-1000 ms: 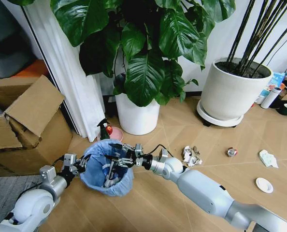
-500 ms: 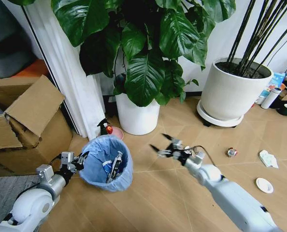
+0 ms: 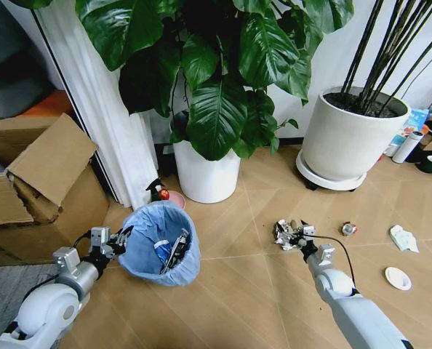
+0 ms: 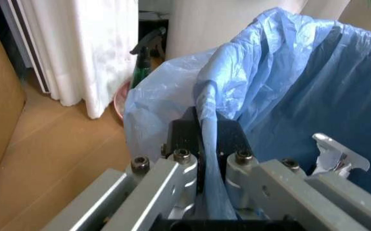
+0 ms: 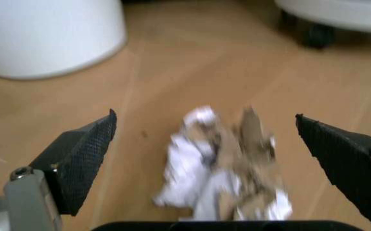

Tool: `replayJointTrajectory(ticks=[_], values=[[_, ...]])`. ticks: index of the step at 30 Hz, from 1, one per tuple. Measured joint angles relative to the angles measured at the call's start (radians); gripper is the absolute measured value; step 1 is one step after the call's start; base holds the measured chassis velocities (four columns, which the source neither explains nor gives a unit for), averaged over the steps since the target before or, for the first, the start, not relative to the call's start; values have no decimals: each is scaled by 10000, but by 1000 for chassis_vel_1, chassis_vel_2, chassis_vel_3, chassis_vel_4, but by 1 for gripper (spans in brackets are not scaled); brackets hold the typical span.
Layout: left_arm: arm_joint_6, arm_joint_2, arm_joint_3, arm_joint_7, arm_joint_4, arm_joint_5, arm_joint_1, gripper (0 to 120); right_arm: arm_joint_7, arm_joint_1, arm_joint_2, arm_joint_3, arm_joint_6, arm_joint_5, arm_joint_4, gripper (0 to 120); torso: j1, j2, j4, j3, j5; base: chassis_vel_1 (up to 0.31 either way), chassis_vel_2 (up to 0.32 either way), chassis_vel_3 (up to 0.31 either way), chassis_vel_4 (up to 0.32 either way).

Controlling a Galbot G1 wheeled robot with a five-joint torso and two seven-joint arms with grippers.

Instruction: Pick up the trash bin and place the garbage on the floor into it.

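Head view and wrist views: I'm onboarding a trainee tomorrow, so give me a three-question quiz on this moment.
1. True or false: the left gripper is shut on the bag-lined rim of the trash bin.
2. The open right gripper frames which item? A) the white round lid B) the crumpled white and brown paper wad C) the small red-silver piece
3. Fill in: the green spray bottle stands on the floor between the bin and the white ____.

Key: 1 true; 2 B; 3 curtain
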Motion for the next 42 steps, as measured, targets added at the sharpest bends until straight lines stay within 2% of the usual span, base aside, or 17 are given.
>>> replayJointTrajectory(ticks=[13, 29, 32, 35, 36, 39, 40, 42], values=[[19, 140, 24, -33, 118, -40, -34, 0, 474, 1852, 1198, -31, -445, -526, -3167, 100, 1, -1, 2, 1, 0, 0, 0, 0, 0], [19, 182, 27, -37, 178, -64, -79, 0, 877, 3128, 1556, -90, -1053, -795, -4773, 100, 1, -1, 1, 1, 2, 0, 0, 0, 0], [19, 197, 27, -42, 179, -77, -81, 0, 931, 3191, 1567, -173, -1355, -584, -4879, 94, 1, -1, 1, 1, 1, 0, 0, 0, 0], [18, 214, 30, -47, 186, -85, -88, 0, 942, 3231, 1560, -318, -1694, -335, -5085, 79, 1, -1, 1, 1, 1, 0, 0, 0, 0], [18, 214, 30, -47, 186, -85, -88, 0, 942, 3231, 1560, -318, -1694, -335, -5085, 79, 1, -1, 1, 1, 1, 0, 0, 0, 0], [18, 233, 36, -56, 187, -109, -119, 0, 892, 3256, 1560, -324, -1718, -288, -5191, 65, 1, -1, 0, 0, 1, 0, 0, 0, 0], [18, 233, 36, -56, 187, -109, -119, 0, 892, 3256, 1560, -324, -1718, -288, -5191, 65, 1, -1, 0, 0, 1, 0, 0, 0, 0], [18, 243, 43, -61, 202, -118, -129, 0, 843, 3257, 1550, -322, -1703, -245, -5187, 54, 1, -1, 0, 0, 1, 0, 0, 0, 0]])
